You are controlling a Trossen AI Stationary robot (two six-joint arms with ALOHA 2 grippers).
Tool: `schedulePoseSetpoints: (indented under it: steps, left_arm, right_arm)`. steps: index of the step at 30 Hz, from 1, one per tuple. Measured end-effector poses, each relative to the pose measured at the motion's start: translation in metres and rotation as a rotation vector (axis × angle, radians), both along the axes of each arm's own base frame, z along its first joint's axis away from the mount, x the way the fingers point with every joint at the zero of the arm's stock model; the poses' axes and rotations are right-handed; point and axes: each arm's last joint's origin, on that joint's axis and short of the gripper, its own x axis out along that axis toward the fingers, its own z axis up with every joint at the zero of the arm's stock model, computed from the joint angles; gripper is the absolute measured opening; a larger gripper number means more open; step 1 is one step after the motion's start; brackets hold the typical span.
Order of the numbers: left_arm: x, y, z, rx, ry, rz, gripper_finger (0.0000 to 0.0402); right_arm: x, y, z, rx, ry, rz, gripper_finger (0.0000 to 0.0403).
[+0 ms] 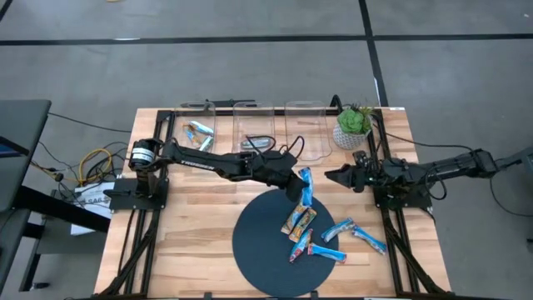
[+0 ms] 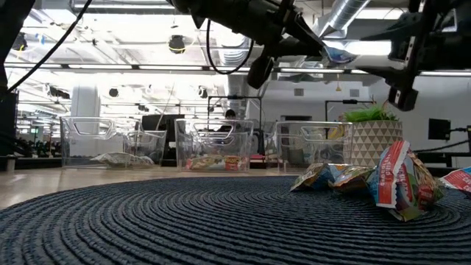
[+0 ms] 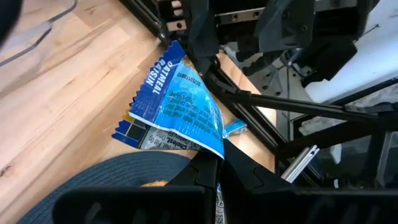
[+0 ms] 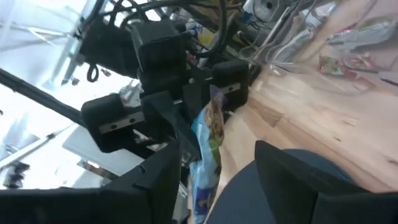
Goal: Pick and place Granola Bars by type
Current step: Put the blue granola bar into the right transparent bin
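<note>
At the far left of the wooden table (image 1: 191,225) stands a clear bin (image 1: 197,131) with a blue-wrapped bar (image 1: 198,131) lying in it; the middle bin (image 1: 255,133) beside it holds a multicoloured bar (image 2: 215,163), and the third bin (image 1: 305,129) stands next along the far edge. The left arm reaches from its base at the left across the table, and the left gripper (image 1: 293,187) is clamped tight on a blue granola bar (image 3: 177,109) — the wrapper sticks up from between its fingers (image 3: 205,174), lifted above the far edge of the round dark mat (image 1: 266,258). On the mat, right of centre, lie the remaining bars: two orange multicoloured bars (image 1: 300,219) side by side, a red-and-blue bar (image 1: 301,247) nearer, a blue bar (image 1: 327,254) at the near right, and further blue bars (image 1: 340,229) reaching off the mat's right edge onto the wood. The low view shows these as a crumpled heap (image 2: 397,180) on the woven mat. The right gripper (image 1: 333,177) hangs just right of the held blue bar, fingers spread apart and holding nothing — its tips point left toward the left gripper. Behind it, at the far right corner, sits a small potted plant (image 1: 353,127) in a white patterned pot.
</note>
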Motion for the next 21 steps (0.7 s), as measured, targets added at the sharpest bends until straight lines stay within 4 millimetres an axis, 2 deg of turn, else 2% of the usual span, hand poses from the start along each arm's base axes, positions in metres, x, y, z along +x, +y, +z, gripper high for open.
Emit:
schedulePoseSetpoints:
  steps: [6, 13, 21]
  left_arm:
    - [0.001, 0.000, 0.003, -0.005, -0.037, -0.006, 0.0000]
    - [0.001, -0.001, 0.003, -0.012, -0.032, -0.023, 0.0000]
    - [0.001, -0.001, 0.003, -0.005, -0.028, -0.025, 0.0000]
  right_arm:
    - [0.020, 0.003, 0.017, -0.078, 0.072, 0.030, 0.0185]
    - [0.044, 0.004, 0.020, -0.082, 0.166, 0.055, 0.0186]
    - [0.063, -0.001, 0.031, -0.102, 0.151, 0.106, 0.0175]
